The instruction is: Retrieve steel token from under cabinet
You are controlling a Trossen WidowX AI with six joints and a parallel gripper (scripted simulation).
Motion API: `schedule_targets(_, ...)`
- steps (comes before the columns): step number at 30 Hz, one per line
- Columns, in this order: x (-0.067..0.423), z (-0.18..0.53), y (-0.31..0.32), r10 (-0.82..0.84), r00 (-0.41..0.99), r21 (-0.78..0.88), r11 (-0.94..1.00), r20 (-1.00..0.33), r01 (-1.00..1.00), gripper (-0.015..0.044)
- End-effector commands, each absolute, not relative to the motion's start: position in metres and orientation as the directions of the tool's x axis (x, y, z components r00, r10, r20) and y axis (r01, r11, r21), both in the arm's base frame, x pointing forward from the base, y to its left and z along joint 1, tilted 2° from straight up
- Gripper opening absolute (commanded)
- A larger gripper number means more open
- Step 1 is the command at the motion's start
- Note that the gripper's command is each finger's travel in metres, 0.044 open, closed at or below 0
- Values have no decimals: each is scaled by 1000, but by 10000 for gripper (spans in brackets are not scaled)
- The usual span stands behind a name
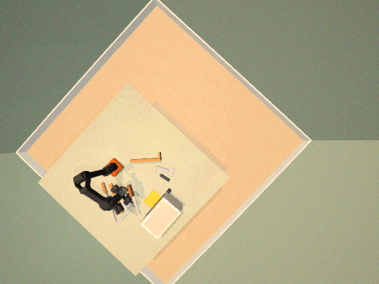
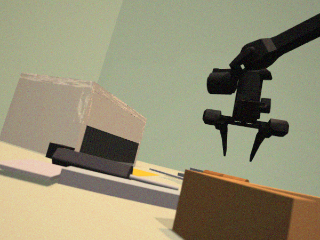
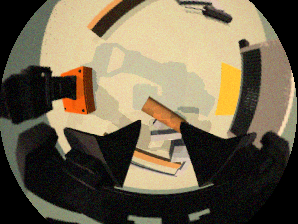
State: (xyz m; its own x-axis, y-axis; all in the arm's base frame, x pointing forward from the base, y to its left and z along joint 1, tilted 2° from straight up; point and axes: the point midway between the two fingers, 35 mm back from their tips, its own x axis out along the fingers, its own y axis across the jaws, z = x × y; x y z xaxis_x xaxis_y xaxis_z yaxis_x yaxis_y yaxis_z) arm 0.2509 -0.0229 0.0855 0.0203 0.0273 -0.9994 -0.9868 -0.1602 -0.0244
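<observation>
Steel token: we cannot find it in any view. The dark vent grille (image 2: 109, 147) at the foot of the cabinet (image 2: 66, 112) is too coarse to show anything behind it, so we judge the token lies under the cabinet, not yet retrieved. The yellow marked area (image 1: 152, 198) in front of the cabinet carries no token.

The gripper (image 2: 239, 157) hangs well above the tabletop (image 1: 95, 142), fingers roughly half spread, nothing between them. It sits over a cluster of short orange and pale sticks (image 1: 130, 191) near the arm's base. No tool is in hand.

Candidate tools on the tabletop: a long orange L-shaped bar (image 1: 146, 159), well apart from the gripper; a pale piece with a dark bar (image 1: 165, 177) beside it, between the L-bar and the cabinet.

Progress, as we judge it: at the tool-choosing stage. Left to do: grasp a tool, reach under the cabinet, drag the token into the yellow area, set the tool down clear, withdraw.

Surface and room: pale cream tabletop, matte, standing on a peach floor (image 1: 221, 94) edged by a low grey-white border; plain green walls.
</observation>
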Motion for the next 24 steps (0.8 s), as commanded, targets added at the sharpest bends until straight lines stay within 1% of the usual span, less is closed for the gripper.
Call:
schedule_targets(1,251,86,-23,24,20,-22,-125,-1000,-992,270)
schedule_targets(24,251,86,-23,24,20,-18,57,-1000,-998,270)
